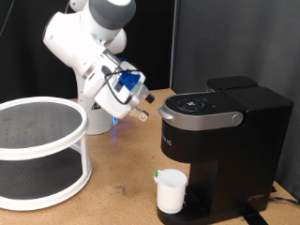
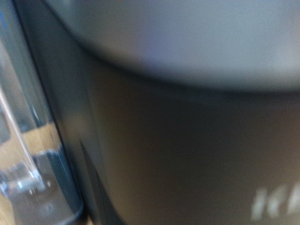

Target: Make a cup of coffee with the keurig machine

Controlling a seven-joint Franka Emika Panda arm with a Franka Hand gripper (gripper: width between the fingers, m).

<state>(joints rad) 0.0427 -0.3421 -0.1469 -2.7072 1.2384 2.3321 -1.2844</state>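
We see the keurig machine (image 1: pixel 225 145) standing at the exterior view's right on the wooden table (image 1: pixel 122 159), its silver-grey lid lowered over the brew head, which suggests the machine is closed up for brewing. The cup (image 1: pixel 171 189) sits on the drip tray directly beneath the brew head, touching the tray and just in front of the machine's black body; we judge it is placed there to catch the coffee. The gripper (image 1: pixel 142 111) hangs in the air just beside the machine's lid, on the exterior view's left of it, tilted down towards the button-topped head, apart from it as far as we can tell. We see nothing between its fingers, and they are spread apart. The wrist view is filled by the machine's dark, blurred side (image 2: pixel 178 141), so the hand points at it from close by. A white two-tier rack (image 1: pixel 39 150) stands well apart at the exterior view's left
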